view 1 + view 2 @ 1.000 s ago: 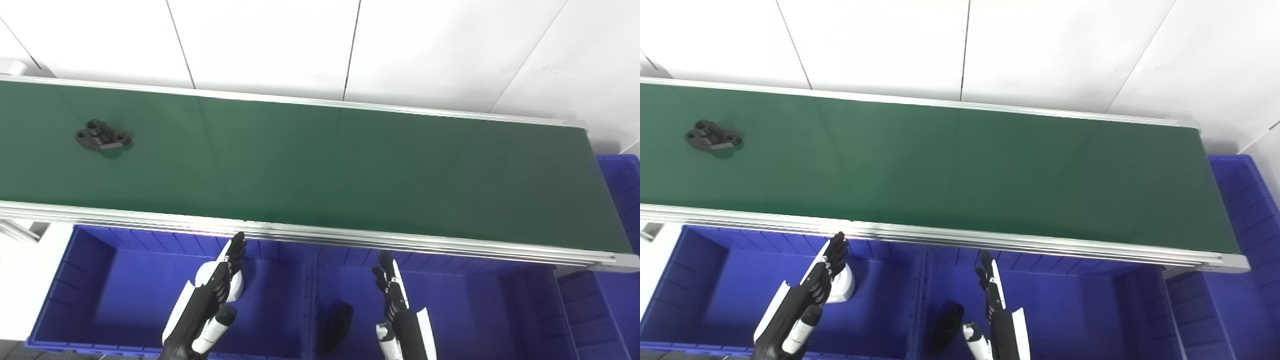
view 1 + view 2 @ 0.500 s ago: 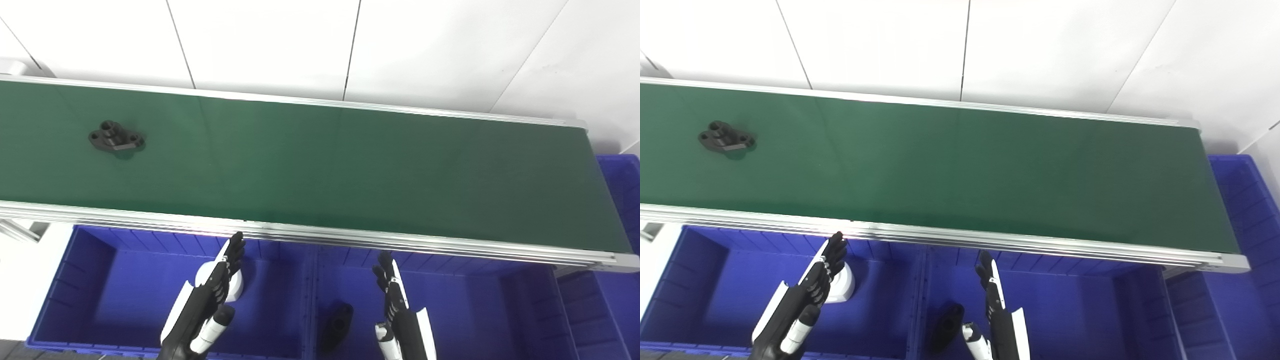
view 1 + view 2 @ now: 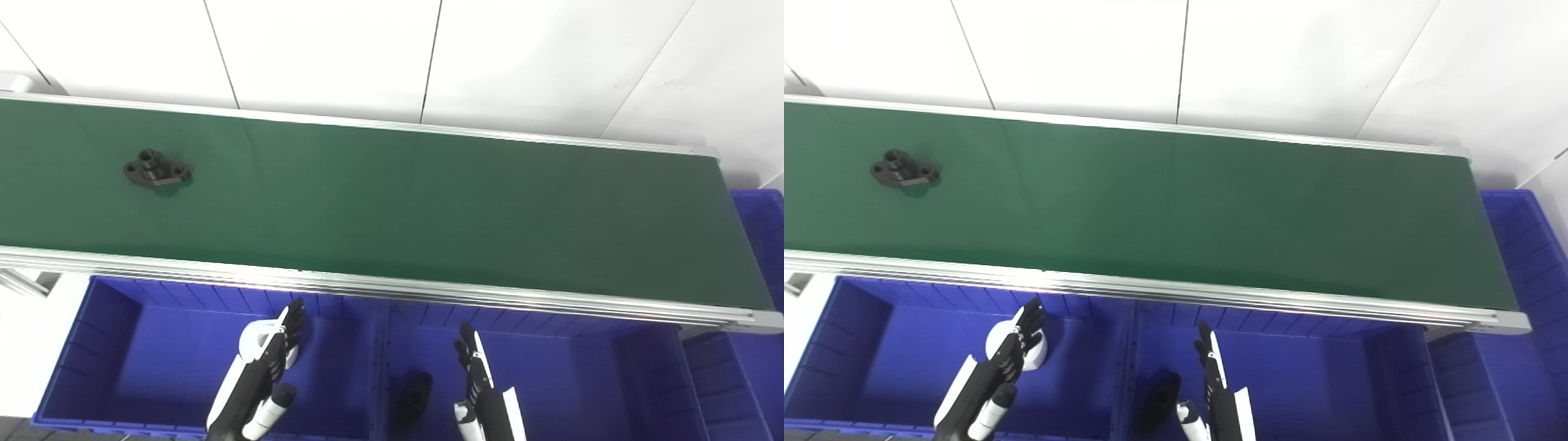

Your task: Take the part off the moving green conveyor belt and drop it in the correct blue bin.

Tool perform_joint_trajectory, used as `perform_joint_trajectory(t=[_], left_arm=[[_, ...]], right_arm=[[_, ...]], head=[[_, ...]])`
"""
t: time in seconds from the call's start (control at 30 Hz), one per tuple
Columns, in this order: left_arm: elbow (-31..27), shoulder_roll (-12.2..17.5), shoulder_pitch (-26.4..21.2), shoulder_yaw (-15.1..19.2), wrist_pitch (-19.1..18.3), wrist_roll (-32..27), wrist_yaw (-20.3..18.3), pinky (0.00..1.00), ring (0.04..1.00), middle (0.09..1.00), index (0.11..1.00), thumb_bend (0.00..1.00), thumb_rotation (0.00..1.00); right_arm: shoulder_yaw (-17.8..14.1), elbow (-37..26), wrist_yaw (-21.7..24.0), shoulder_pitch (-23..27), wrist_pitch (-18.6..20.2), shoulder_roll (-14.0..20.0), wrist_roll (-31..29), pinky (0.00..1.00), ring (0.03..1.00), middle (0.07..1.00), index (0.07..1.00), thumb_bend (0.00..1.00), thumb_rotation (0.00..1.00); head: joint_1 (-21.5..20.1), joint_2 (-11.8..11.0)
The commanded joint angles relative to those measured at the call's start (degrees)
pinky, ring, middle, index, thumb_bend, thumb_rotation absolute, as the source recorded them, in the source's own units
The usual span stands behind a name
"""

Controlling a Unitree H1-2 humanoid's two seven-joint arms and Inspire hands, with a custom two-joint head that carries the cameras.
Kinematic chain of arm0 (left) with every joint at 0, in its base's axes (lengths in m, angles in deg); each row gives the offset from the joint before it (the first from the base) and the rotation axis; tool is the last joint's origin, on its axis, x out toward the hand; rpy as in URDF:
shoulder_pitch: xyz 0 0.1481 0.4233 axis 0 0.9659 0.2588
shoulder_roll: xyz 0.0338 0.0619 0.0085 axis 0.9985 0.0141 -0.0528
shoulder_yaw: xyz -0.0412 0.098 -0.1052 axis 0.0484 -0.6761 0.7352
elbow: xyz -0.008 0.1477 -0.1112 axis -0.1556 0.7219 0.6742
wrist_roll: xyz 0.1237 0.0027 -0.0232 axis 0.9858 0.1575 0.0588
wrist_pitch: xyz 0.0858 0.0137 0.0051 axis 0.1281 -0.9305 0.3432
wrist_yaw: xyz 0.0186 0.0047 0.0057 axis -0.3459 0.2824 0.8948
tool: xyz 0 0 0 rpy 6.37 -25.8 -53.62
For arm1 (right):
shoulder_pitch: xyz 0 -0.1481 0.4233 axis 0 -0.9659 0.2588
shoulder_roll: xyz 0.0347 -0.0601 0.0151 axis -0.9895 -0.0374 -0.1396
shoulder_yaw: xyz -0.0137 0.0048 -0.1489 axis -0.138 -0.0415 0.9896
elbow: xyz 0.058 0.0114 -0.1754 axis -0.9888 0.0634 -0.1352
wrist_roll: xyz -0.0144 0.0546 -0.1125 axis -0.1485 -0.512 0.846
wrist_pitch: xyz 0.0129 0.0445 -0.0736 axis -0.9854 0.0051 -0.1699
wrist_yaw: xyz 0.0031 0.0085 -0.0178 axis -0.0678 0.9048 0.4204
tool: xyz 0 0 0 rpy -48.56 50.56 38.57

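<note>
- Left hand (image 3: 269, 361): fingers straight and spread, holding nothing, hovering over the left bin (image 3: 110, 343), fingertips pointing far toward the belt rail (image 3: 392, 288).
- White part (image 3: 1020, 349): round, lying in the left bin right under the left hand's fingers, partly covered by them.
- Right hand (image 3: 474, 367): fingers straight and apart, holding nothing, poised over the middle bin (image 3: 582, 380), just right of the wall between the 2 bins.
- Black part in bin (image 3: 413, 395): lying on the middle bin's floor, just left of the right hand, not touching it.
- Both hands on the near side of the rail, none over the belt.
- Belt (image 3: 429, 202): green, running left to right across the scene, metal rails on near and far edges.
- Part (image 3: 158, 173): black flanged piece with 2 holes and a raised boss, sitting on the belt far to the left, about midway between near and far edges, well apart from both hands.
- Right bin (image 3: 756, 220): blue, at the belt's right end, only partly in view.
- Wall (image 3: 392, 55): white panels behind the belt.
</note>
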Motion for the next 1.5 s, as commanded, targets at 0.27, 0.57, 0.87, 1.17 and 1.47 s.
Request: perform_joint_trajectory(t=[0.27, 0.57, 0.87, 1.17, 1.47], left_arm=[[4.3, -2.2, -1.5, -0.7, 7.0, 5.6, 3.1, 0.85, 0.927, 0.982, 1.0, 0.88, 0.95], [5.3, -1.6, -1.8, -0.9, 8.1, 6.9, 3.8, 0.81, 0.904, 0.967, 1.0, 0.85, 0.96], [7.0, -1.5, -2.8, -0.7, 8.2, 6.4, 3.5, 0.79, 0.898, 0.966, 1.0, 0.86, 0.97], [9.9, -2.6, -4.4, -1.4, 8.8, 5.3, 3.4, 0.81, 0.904, 0.974, 1.0, 0.85, 0.94], [10.4, -2.3, -4.7, -2.4, 8.8, 2.1, 2.0, 0.86, 0.944, 1.0, 1.0, 0.84, 0.91]], right_arm=[[0.0, 1.1, -0.2, 1.3, -3.4, 2.0, -2.4, 1.0, 0.978, 1.0, 1.0, 0.87, 0.98], [0.3, 1.8, 0.2, 1.4, -3.4, 2.4, -3.5, 1.0, 0.984, 1.0, 1.0, 0.81, 0.88], [0.3, 3.1, 0.4, 2.6, -3.4, 2.0, -4.4, 1.0, 0.985, 1.0, 1.0, 0.78, 0.79], [-0.2, 4.6, 2.0, 4.2, -3.4, 3.2, -5.6, 1.0, 0.987, 1.0, 1.0, 0.78, 0.71], [-1.8, 2.2, 4.6, 3.0, -3.1, 2.7, -6.5, 1.0, 0.981, 1.0, 1.0, 0.79, 0.66]], head=[[4.4, -2.6], [5.0, -3.6], [4.9, -4.6], [6.3, -7.6], [8.1, -6.8]])
